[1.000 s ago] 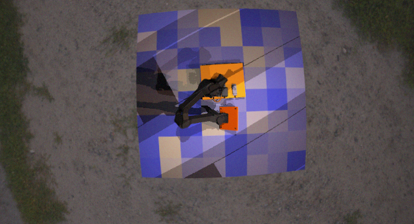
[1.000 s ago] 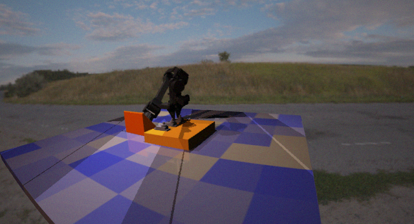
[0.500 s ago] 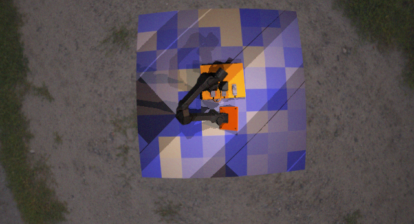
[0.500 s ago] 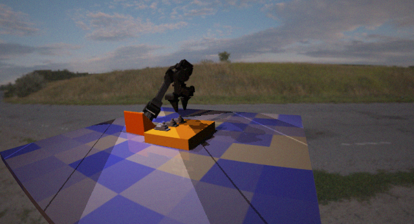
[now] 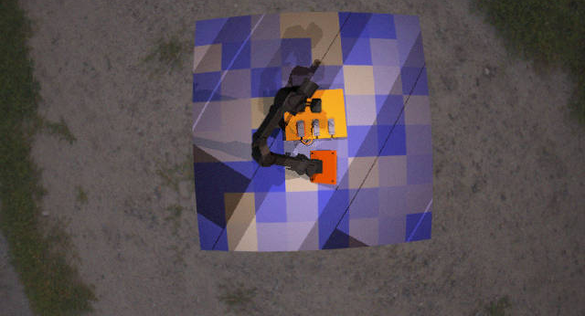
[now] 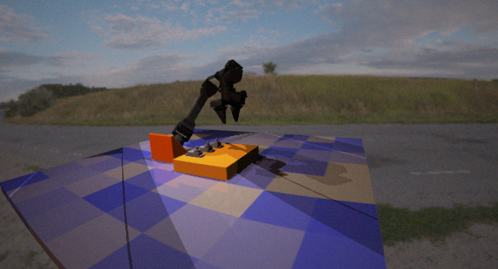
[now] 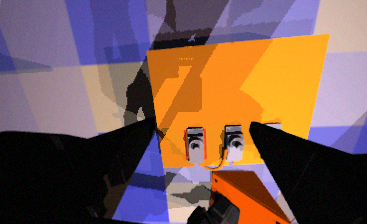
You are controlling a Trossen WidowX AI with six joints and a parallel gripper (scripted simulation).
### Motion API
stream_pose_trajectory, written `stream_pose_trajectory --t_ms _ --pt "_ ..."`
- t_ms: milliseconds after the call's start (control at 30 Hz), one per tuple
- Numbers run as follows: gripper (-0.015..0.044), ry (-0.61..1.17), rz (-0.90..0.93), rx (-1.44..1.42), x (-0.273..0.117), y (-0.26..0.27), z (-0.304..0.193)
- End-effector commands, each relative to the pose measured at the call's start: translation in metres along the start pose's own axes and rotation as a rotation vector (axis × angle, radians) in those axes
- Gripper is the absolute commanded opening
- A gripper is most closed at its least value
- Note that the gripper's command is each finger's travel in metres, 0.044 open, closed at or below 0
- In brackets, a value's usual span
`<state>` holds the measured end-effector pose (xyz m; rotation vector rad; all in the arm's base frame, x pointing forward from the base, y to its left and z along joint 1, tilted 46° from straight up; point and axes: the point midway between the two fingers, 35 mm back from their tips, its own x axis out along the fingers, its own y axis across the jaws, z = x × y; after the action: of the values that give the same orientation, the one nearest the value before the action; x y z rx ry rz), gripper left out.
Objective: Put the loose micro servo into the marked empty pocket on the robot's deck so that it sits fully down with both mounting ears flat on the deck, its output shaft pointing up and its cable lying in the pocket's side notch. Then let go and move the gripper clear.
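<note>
The grey micro servo (image 5: pixel 301 128) (image 6: pixel 217 143) (image 7: pixel 195 144) sits within the red-outlined pocket at the deck's left in the top view, its round output shaft facing up. It looks about level with its neighbours; whether both ears are quite flat cannot be told. A thin orange cable (image 7: pixel 215 167) curves from its base end toward the middle servo; its lie in the notch is too small to tell. My gripper (image 6: pixel 230 122) (image 7: pixel 200 123) is open and empty, high above the orange-yellow deck (image 5: pixel 335 103) (image 6: pixel 200 169) (image 7: pixel 284 75), apart from the servo.
A middle servo (image 5: pixel 315 127) (image 6: pixel 208 147) (image 7: pixel 234 143) and a right servo (image 5: pixel 331 126) (image 6: pixel 195 152) stand in the same row; a finger partly covers the right one in the wrist view. The orange-red base plate (image 5: pixel 330 174) (image 6: pixel 161 148) is beside the deck.
</note>
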<state>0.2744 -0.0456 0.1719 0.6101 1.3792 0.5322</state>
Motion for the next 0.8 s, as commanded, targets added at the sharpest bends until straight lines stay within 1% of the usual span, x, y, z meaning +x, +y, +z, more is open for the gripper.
stream_pose_trajectory --t_ms 0,100,767 --pt "0.044 -0.068 -0.037 0.008 -0.0206 -0.0004 -0.0031" --pt "0.044 -0.101 -0.056 0.01 -0.0297 -0.0009 -0.0058" --pt "0.044 -0.101 -0.056 0.01 -0.0297 -0.0009 -0.0058"
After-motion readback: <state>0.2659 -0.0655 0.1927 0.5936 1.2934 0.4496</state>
